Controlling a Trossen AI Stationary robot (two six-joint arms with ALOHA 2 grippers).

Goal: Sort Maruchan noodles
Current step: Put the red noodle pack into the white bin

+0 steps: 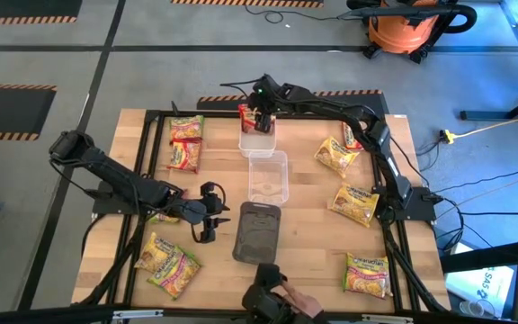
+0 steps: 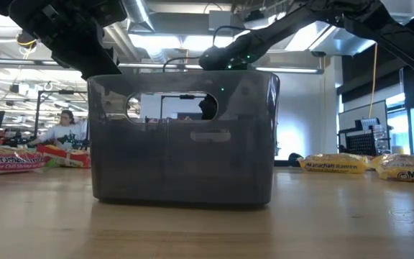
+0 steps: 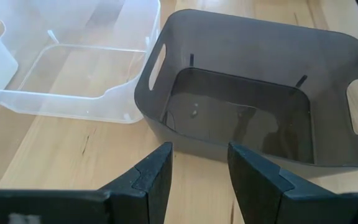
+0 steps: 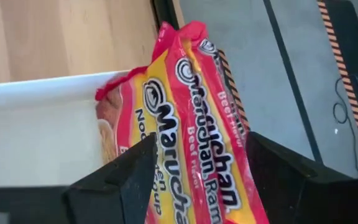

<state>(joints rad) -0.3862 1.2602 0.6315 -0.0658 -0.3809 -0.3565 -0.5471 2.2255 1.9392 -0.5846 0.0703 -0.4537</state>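
My right gripper [image 1: 261, 115] [image 4: 197, 186] is at the far end of the white tray [image 1: 257, 141] [image 4: 36, 130], part open at a red-and-yellow Maruchan packet [image 1: 244, 116] [image 4: 191, 106]. My left gripper [image 1: 208, 216] [image 3: 199, 177] is open, just left of the dark tray [image 1: 257, 230] [image 3: 253, 93], and touches nothing. Red-and-yellow packets lie flat at the far left [image 1: 185, 142] and green-and-pink ones at the near left [image 1: 170, 262]. Yellow packets lie flat on the right [image 1: 335, 155] [image 1: 354, 203] [image 1: 368, 274]. One more packet [image 1: 162, 217] is partly hidden under the left arm. My right gripper is part open over one end of the red packet, not pinching it. The rest of the packet sticks out ahead of the fingers, over the white tray's rim [image 4: 55, 84]. Whether it touches the tray cannot be told.
A clear tray [image 1: 268, 176] [image 3: 67, 68] sits between the white tray and the dark one, all three in a row down the table's middle. The dark tray [image 2: 183, 137] fills the low view. Black frame rails [image 1: 156, 144] border the table. A dark device [image 1: 266, 301] stands at the near edge.
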